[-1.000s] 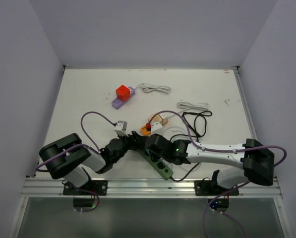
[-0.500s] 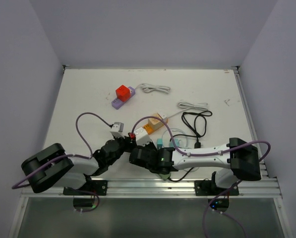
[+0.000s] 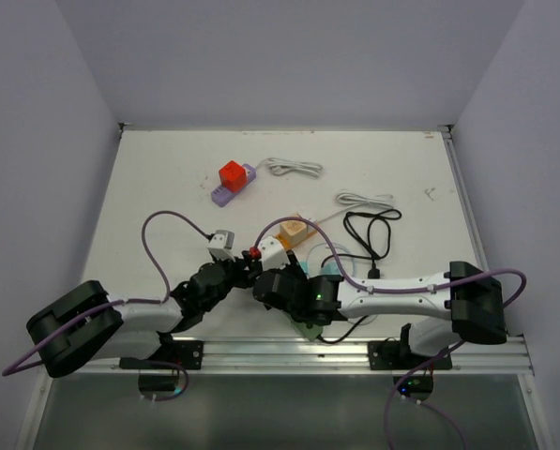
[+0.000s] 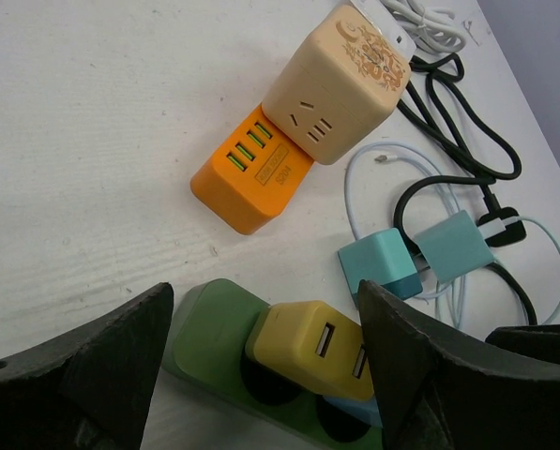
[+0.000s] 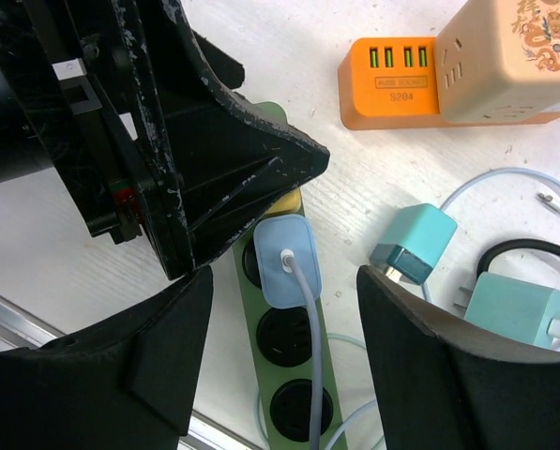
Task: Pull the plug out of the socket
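The job is not yet done. The green power strip (image 4: 209, 314) lies close to the near edge of the worktop (image 4: 92, 112), about midway along it, and both plugs on it look fully seated: a yellow plug (image 4: 298, 342) in the end socket and a light-blue plug (image 5: 284, 258) with a pale cable in the socket beside it. No gap shows under either one.

The right gripper (image 5: 284, 277) hangs right above the light-blue plug with its jaws apart, one on each side and neither touching, so that is probably the plug to be pulled. The left gripper (image 4: 265, 300) is also spread wide and holds nothing. It straddles the yellow-plug end of the strip, which looks like a stance for pinning the strip down during the pull, though I cannot tell whether it presses on the strip now.

What is left, as I judge it: lower the right gripper, close it on the light-blue plug, steady the strip and draw the plug straight up and out.

Toward the middle of the worktop lie an orange USB block (image 4: 251, 178) touching a beige cube socket (image 4: 340, 80), and two loose teal adapters (image 4: 378, 267) among white and black cables, all apart from the strip
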Available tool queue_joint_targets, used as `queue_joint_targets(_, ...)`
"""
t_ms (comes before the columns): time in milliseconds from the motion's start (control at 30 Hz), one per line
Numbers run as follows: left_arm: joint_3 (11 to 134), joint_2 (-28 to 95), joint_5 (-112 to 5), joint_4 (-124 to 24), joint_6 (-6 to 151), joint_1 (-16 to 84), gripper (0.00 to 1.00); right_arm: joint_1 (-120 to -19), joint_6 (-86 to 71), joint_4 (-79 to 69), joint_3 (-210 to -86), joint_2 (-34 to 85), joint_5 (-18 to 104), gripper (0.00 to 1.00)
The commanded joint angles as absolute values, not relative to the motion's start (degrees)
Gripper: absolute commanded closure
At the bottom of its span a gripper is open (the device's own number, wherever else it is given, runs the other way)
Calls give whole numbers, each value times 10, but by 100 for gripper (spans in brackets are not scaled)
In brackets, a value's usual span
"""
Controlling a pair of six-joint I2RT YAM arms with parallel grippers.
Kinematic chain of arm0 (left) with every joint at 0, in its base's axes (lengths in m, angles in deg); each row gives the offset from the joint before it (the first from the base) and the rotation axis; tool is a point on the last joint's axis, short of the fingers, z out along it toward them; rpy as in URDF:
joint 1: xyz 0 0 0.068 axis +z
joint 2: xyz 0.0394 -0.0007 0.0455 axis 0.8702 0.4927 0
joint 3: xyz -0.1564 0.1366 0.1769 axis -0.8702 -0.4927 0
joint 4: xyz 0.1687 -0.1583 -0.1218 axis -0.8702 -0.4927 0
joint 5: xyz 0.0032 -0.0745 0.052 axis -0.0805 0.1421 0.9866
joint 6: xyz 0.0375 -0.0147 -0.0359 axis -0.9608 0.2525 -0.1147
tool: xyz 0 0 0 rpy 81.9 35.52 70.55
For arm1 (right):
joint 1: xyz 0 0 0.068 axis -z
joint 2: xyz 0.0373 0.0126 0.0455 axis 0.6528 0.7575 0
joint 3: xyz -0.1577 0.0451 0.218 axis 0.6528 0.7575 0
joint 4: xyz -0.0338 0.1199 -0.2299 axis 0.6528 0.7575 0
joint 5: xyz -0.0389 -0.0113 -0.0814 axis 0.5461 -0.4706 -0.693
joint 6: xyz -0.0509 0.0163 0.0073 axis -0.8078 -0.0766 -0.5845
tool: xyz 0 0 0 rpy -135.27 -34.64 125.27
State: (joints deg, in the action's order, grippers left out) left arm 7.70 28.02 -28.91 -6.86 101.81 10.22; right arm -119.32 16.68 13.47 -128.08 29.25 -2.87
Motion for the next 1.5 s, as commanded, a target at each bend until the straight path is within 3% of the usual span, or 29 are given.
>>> queue_joint_targets(0,77,293,-296,-195,966,101,17,-1172,163,91,-1282,279,-7,32)
queue_joint_targets(267,128,296,-301,-230,944,102,13,-1129,164,48,-1250,299,60,38)
queue_joint_targets(400,150,291,-302,-246,941,101,12,-1125,157,28,-1245,313,85,46)
queue_joint_targets(933,166,211,-286,-303,941,106,7,-1112,180,-33,-1208,329,125,53)
queue_joint_targets(1033,168,209,-283,-308,939,108,7,-1111,182,-35,-1207,331,124,61)
queue_joint_targets(1267,172,202,-281,-309,933,114,6,-1111,182,-35,-1207,329,122,95)
queue_joint_targets(1467,185,185,-277,-329,919,123,5,-1111,182,-34,-1202,325,120,100)
